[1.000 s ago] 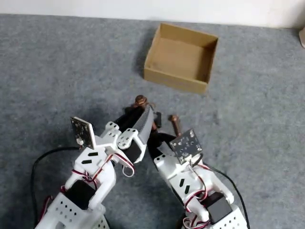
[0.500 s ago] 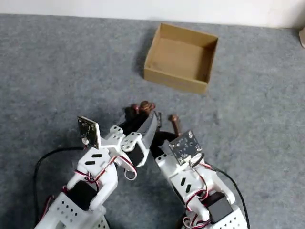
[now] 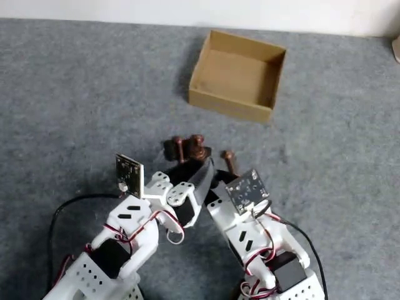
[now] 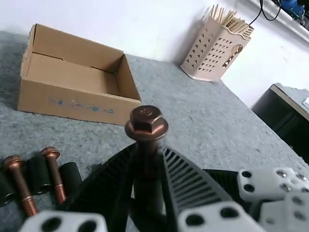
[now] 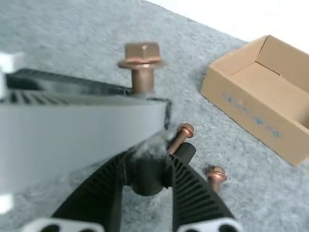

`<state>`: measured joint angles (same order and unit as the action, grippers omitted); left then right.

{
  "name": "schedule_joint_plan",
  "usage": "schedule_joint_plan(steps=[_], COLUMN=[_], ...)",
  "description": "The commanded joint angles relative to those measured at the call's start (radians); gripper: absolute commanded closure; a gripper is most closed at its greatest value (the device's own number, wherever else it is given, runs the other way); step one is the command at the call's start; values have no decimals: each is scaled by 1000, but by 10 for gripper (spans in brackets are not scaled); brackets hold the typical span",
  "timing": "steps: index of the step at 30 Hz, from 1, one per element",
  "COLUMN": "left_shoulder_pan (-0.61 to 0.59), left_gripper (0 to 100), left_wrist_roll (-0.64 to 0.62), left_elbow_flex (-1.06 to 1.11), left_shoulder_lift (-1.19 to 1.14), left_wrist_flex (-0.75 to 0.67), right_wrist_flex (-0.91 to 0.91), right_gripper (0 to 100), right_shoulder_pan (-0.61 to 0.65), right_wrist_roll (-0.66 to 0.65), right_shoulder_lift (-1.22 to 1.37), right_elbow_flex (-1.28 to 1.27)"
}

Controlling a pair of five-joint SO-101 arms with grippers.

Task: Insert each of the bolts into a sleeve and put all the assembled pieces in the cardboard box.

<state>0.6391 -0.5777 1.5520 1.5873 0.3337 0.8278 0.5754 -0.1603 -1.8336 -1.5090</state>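
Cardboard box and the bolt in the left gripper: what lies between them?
Nothing but bare grey carpet, as the high view and the left wrist view show, between the open brown cardboard box and the copper hex-head bolt in the left gripper.

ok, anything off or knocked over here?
Nothing stands out: left gripper holds a bolt upright, right gripper holds a sleeve; spare bolts and sleeves lie on the carpet, cardboard box upright and intact.

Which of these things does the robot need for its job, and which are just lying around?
For the job:
- bolt held by the left gripper
- sleeve held by the right gripper
- loose bolts
- loose sleeves
- cardboard box

Just lying about:
- beige holder of sticks by the wall
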Motion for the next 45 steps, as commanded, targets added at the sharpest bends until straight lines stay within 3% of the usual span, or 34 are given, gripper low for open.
schedule_joint_plan(steps=[1, 5, 11, 13, 17, 21, 28, 33, 36, 41, 45], left_shoulder_pan=[35, 10, 28, 58, 62, -18, -209, -239, -245, -248, -248], left_gripper=[994, 937, 482, 419, 473, 530, 543, 549, 643, 981, 982], left_wrist_roll=[17, 25, 23, 23, 18, -18, -121, -118, -118, -106, -26], left_elbow_flex=[-15, -19, -30, -59, -96, -104, -127, -127, -122, -116, -88], left_shoulder_lift=[-1, 4, -2, -2, 7, 7, 8, 8, 8, -1, -1], left_wrist_flex=[0, 0, 75, 141, 189, 187, 164, 164, 141, 97, 94], right_wrist_flex=[-2, -2, -2, -2, -2, -2, -2, -27, -31, -31, -56], right_gripper=[994, 994, 994, 994, 994, 994, 994, 994, 994, 994, 994], right_shoulder_pan=[-50, -51, -51, -51, -51, -51, -51, -53, -76, -124, -174], right_wrist_roll=[-8, -8, -8, -8, -8, -8, -8, -9, -9, -3, -3], right_shoulder_lift=[-8, -8, -8, -8, -8, -8, -8, -8, -8, -8, -8], right_elbow_flex=[51, 45, 45, 44, 42, 41, 38, -1, -19, -25, -25])
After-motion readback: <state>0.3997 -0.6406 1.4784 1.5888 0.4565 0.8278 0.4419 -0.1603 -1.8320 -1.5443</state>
